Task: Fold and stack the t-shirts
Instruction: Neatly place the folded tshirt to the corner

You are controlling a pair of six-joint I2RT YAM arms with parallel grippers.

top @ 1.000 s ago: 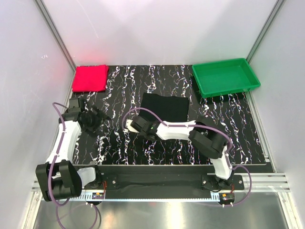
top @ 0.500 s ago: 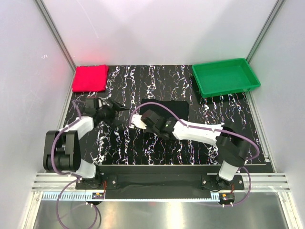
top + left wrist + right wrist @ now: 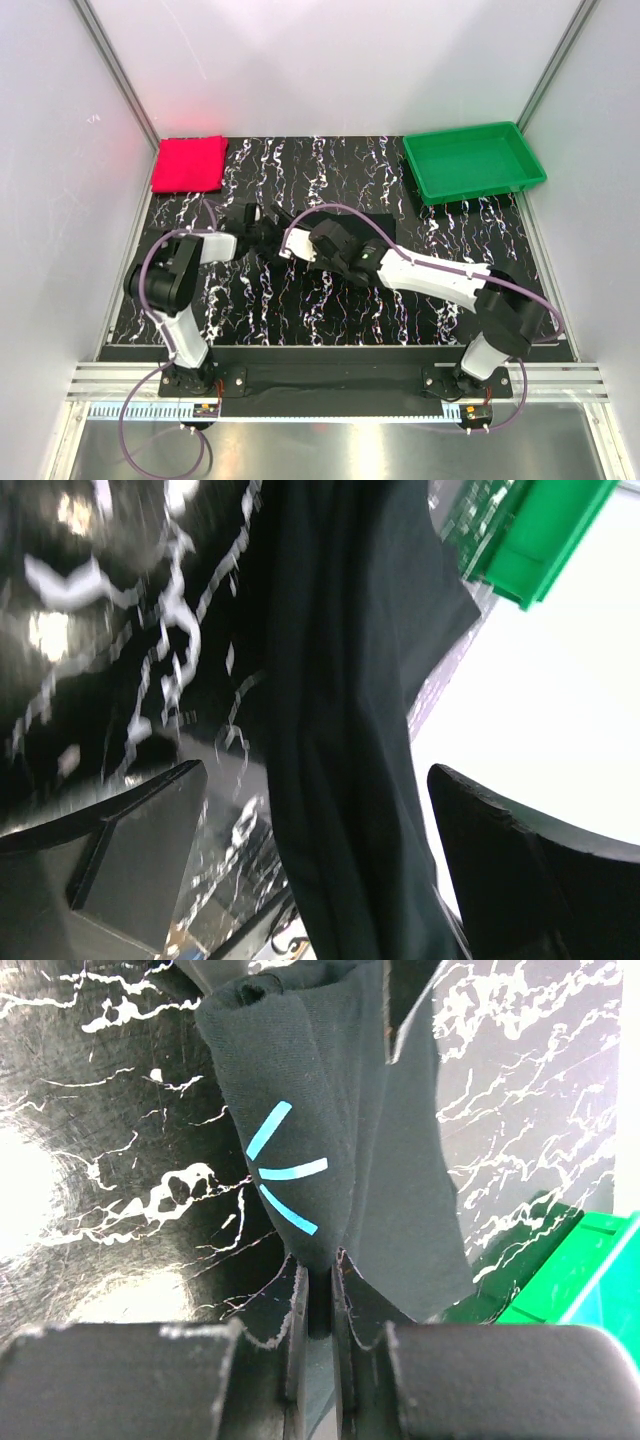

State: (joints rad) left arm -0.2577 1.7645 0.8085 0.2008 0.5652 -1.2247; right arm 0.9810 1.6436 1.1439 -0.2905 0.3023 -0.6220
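The black t-shirt lies mid-table, mostly behind my right arm. My right gripper is shut on a bunched fold of it, and the cloth, with pale blue marks, hangs ahead of the jaws. My left gripper has come in from the left and stands open. In the left wrist view the black t-shirt runs between its wide-apart fingers, untouched by either. The red t-shirt lies folded at the back left corner.
A green plastic tray stands at the back right, its corner also in the left wrist view and the right wrist view. The black marbled tabletop is walled in by white panels on three sides.
My left arm has swung right from the table's left side to the black t-shirt's edge, its jaws opening wider. The right gripper, still shut on the shirt, has shifted slightly right and back.
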